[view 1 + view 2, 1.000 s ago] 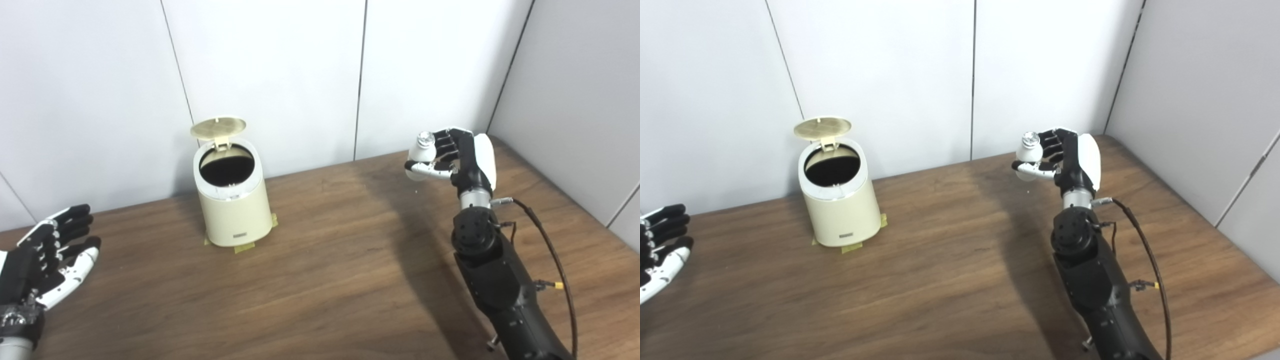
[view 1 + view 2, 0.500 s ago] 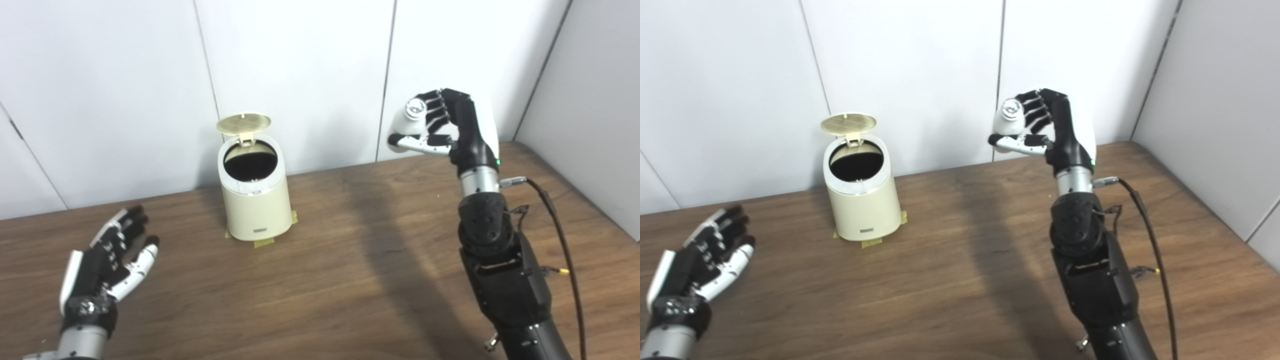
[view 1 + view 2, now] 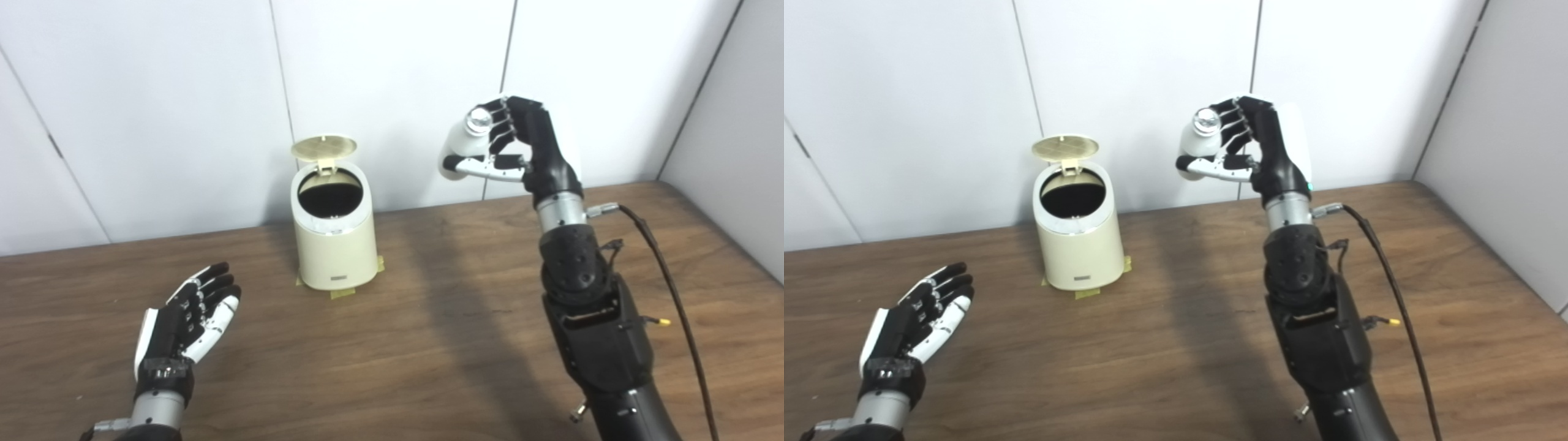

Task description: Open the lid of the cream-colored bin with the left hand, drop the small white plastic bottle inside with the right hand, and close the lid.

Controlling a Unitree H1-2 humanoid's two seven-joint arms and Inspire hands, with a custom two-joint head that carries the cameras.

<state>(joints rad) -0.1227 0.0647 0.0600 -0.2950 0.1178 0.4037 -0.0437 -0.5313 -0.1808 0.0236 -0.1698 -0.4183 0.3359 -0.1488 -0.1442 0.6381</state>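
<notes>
The small white plastic bottle (image 3: 460,142) is held off the table in the right hand (image 3: 520,147), high and to the right of the cream-colored bin (image 3: 334,233), and the coming move turns on that gap. Nearest the camera, the left hand (image 3: 184,318) rests low over the wooden table (image 3: 429,355) at the near left, palm up, fingers spread and holding nothing; it lies nearer the bin than the right hand does, but well apart from it. Farther in, the right arm rises from the near right edge, and the fingers (image 3: 499,122) curl around the bottle's body while the thumb braces underneath. The bottle's long axis is tilted, its silvery cap (image 3: 478,117) up and toward the camera and its base down to the left, though the fingers hide enough of the body that the exact lean is hard to judge. Farthest back, by the white wall, the bin stands upright with its lid (image 3: 323,147) swung up on the rear hinge, the dark mouth (image 3: 329,197) open. The mouth lies left of and below the bottle, so the hand would probably need to travel left before letting go.
</notes>
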